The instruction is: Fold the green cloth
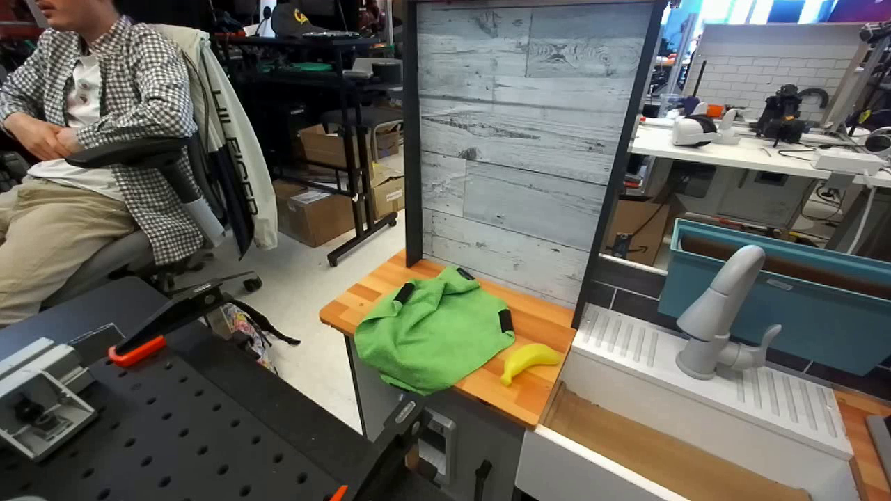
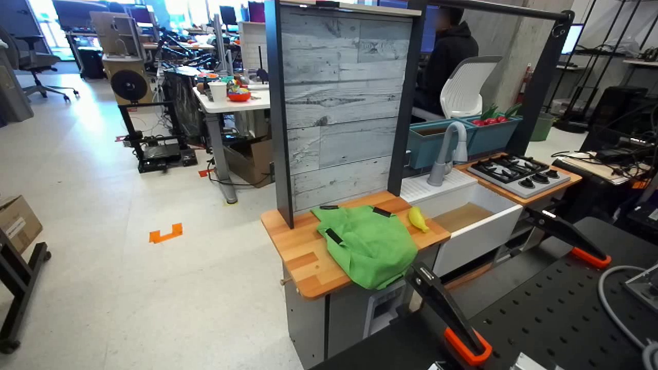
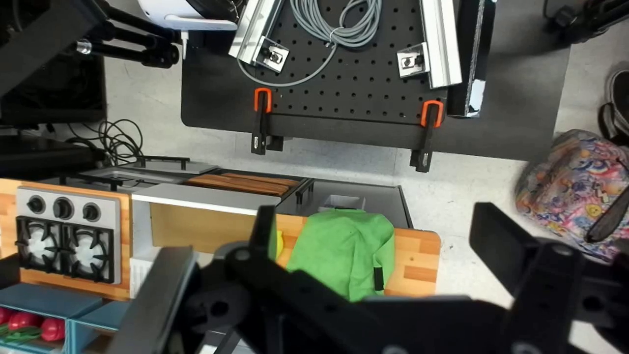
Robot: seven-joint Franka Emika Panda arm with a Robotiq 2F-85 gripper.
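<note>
Spread wide, the hand (image 3: 376, 223) stood with its two blocky, matte black fingers (image 3: 497, 241) far apart. Between them, in the wrist view, the green cloth (image 1: 445, 327) showed on the wooden counter (image 2: 303, 270).

The cloth was soft and dull-surfaced, heaped in loose rumples, with short black strips (image 1: 506, 321) along its margins. One side came close to the counter's back edge; the opposite side drooped over the front edge in both exterior views. Just beside it, near the sink-side edge, lay a smooth, curved yellow banana (image 1: 530, 360), partly hidden behind a finger in the wrist view. Pale and reddish blocks made a patchwork of the wood, out to the rounded front corner farthest from the sink (image 2: 480, 241).

Along the back edge rose a panel (image 1: 522, 139) of grey planks, grained and knotted, between dark posts (image 1: 413, 139). The sink was white and boxy, with a brown bottom, a ribbed drainer (image 1: 619, 341) and a bent grey tap (image 1: 724, 306). Beyond it was a stove (image 2: 514, 174) with black grates and round knobs. Facing the front edge, apart from it, was a black board (image 1: 209, 445) pierced with rows of round holes; black clamps (image 2: 441, 302) with orange ends sat at its edge.
</note>
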